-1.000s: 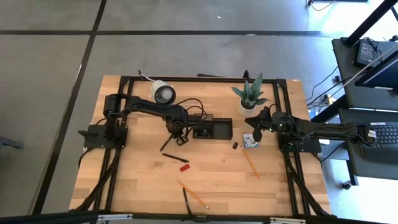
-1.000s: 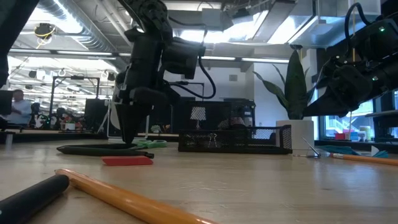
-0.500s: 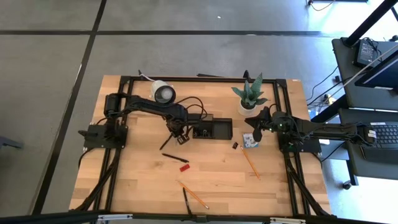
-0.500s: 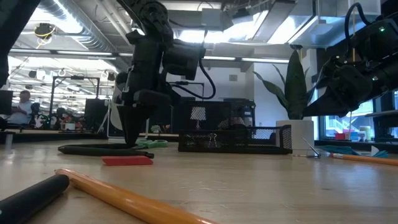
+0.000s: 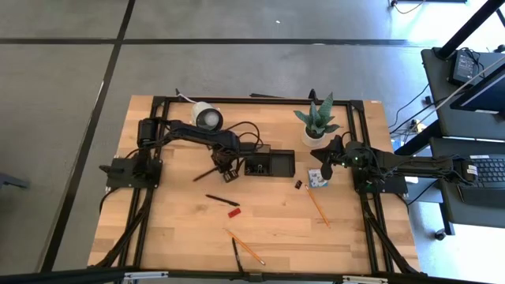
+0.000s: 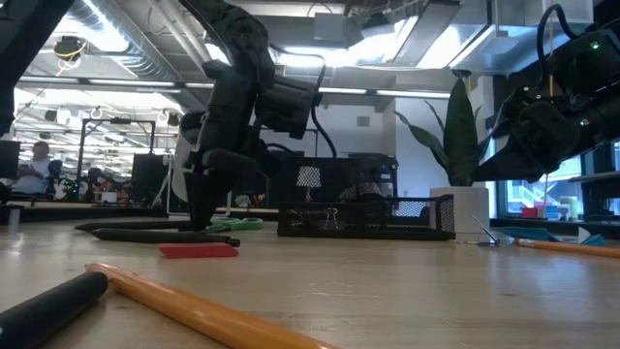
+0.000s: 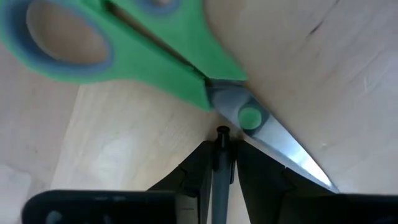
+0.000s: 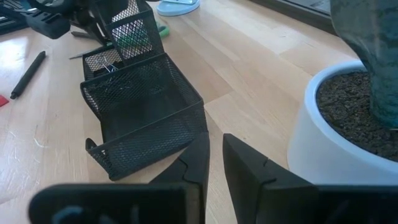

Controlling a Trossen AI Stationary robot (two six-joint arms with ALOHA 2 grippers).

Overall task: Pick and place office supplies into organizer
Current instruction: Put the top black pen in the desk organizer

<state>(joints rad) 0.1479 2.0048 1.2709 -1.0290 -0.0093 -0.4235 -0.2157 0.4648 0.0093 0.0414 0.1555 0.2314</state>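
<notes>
Beside organizer's left end, left hand stood low over green-handled scissors lying flat on bench, fingers clamped on thin dark pen whose tip sat just beside scissors' pivot. Organizer lay mid-bench, mesh-walled. Right hand hung near organizer's right end, beside white plant pot, fingers narrowly apart, grasping nothing. Orange pencils, another black pen, red block lay loose nearer bench front.

Scissors: handles cut off at frame's top and left edges; blade tip visible just above left gripper.
</notes>
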